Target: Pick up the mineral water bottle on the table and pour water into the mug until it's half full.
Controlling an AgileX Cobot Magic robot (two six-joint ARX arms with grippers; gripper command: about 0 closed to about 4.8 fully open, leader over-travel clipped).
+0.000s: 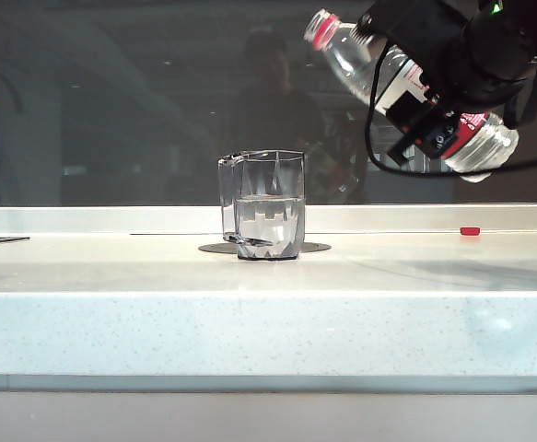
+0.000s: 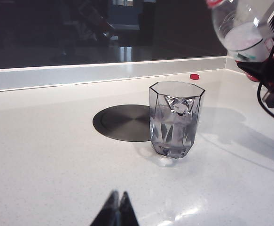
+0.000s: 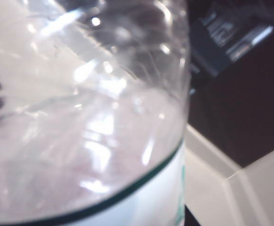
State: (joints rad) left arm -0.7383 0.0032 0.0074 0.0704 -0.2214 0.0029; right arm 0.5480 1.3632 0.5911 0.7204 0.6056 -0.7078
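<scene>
Right gripper (image 1: 438, 87) up in the air right of the mug (image 1: 262, 204), clamped around the labelled middle of the mineral water bottle (image 1: 369, 63); bottle tilted, red neck ring higher and pointing toward the mug, base beyond the fingers on the far side. Mug standing on the table (image 1: 250, 313), roughly half full of water (image 1: 268, 221). Left gripper (image 2: 116, 211) up over the table well left of the mug, tips pressed together, holding nothing.
</scene>
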